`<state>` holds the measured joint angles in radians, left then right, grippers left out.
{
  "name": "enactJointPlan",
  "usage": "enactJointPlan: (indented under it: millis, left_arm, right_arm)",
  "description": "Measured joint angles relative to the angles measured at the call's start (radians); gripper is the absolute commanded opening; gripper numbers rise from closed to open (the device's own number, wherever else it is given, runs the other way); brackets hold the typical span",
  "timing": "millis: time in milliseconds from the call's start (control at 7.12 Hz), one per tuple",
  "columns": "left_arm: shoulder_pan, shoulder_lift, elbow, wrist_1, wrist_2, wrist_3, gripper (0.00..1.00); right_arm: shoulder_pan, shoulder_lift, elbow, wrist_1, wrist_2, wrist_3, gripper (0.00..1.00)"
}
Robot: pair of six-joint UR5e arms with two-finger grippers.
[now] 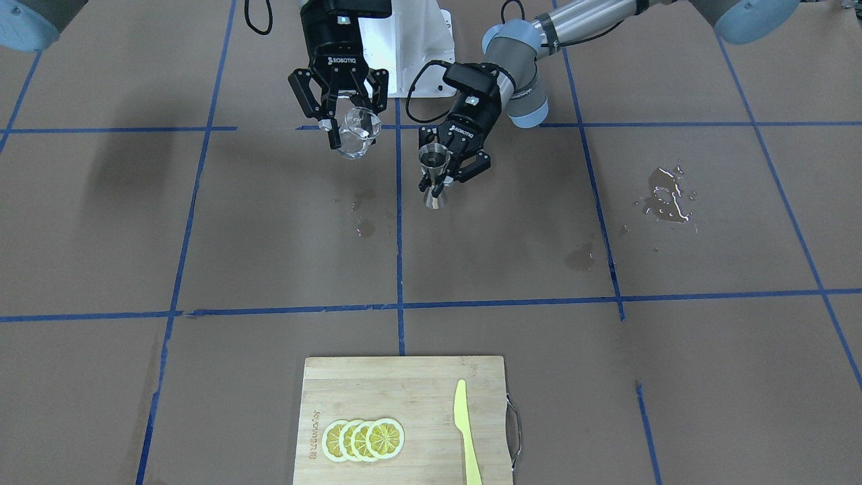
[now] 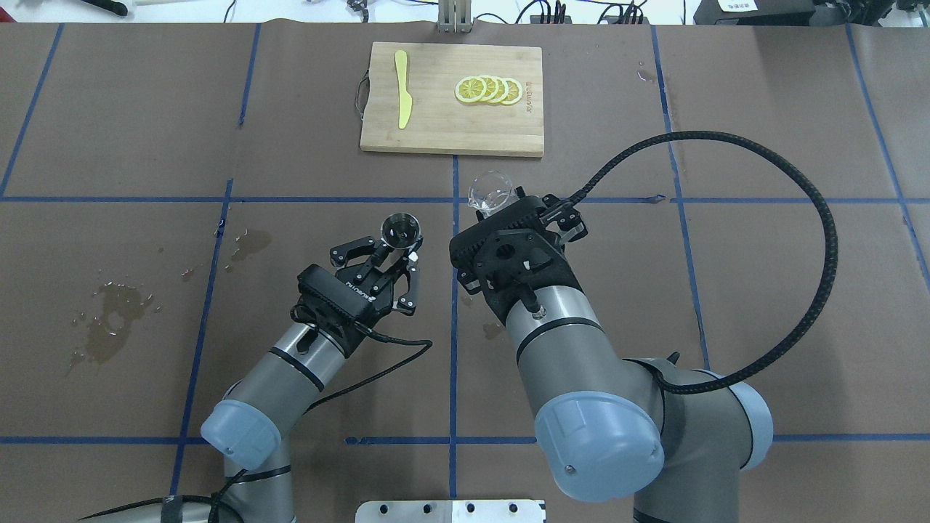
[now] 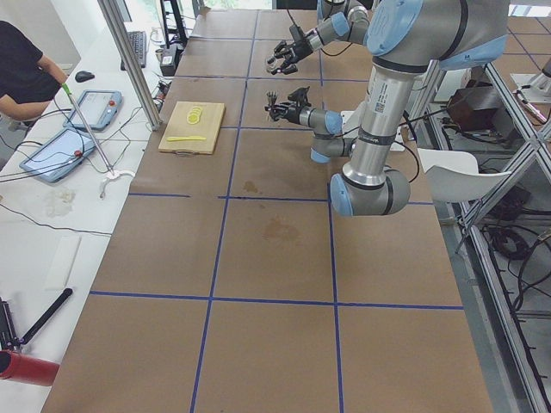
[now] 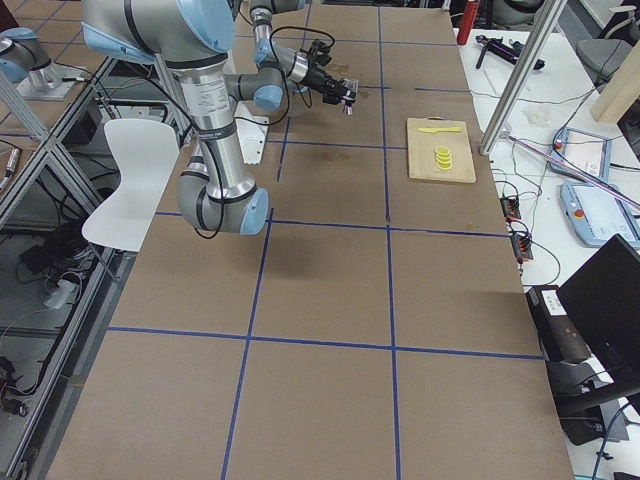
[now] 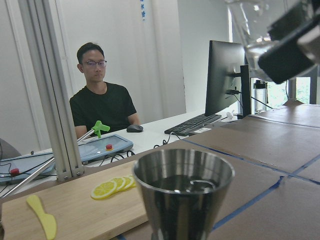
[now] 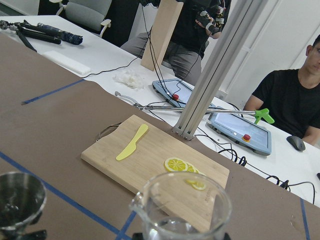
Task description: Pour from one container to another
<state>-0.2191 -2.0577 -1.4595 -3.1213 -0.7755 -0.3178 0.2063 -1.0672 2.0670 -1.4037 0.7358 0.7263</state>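
My left gripper [image 1: 439, 183] is shut on the waist of the steel jigger [image 1: 434, 162], which is held upright in the air above the table. The jigger [image 5: 183, 192] is at the lower middle of the left wrist view and holds some dark liquid. My right gripper [image 1: 353, 133] is shut on the clear glass cup [image 1: 357, 130], held in the air a short way beside the jigger and higher than it. From overhead the cup [image 2: 492, 192] pokes out beyond the right wrist, with the jigger [image 2: 401, 228] to its left. In the right wrist view the cup [image 6: 182, 207] is roughly upright, with the jigger [image 6: 20, 200] lower left.
A wooden cutting board [image 2: 443, 131] at the far side carries lemon slices [image 2: 488, 89] and a yellow knife [image 2: 402, 98]. Wet spills [image 2: 109, 319] mark the brown paper on my left, with smaller ones [image 1: 363, 225] near the grippers. An operator [image 5: 100, 100] sits beyond the table.
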Motion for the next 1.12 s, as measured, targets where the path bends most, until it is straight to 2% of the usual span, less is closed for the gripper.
enactJointPlan:
  millis: [281,702,983,1123]
  left_arm:
    - [-0.023,0.077,-0.051,-0.011,0.016,-0.021,0.0]
    - [-0.03,0.299,-0.152,-0.06,0.1,-0.058,0.0]
    - [-0.029,0.441,-0.155,-0.101,0.173,-0.128,0.0]
    - [-0.029,0.512,-0.14,-0.171,0.217,-0.21,0.0]
  right_arm:
    - [0.004,-0.056,0.036,0.0,0.018,0.162,0.0]
    - [0.027,-0.126,0.06,0.0,0.078,0.309,0.0]
    - [0.033,-0.159,0.061,0.0,0.092,0.405,0.0]
    - [0.035,-0.171,0.062,0.0,0.093,0.443,0.0]
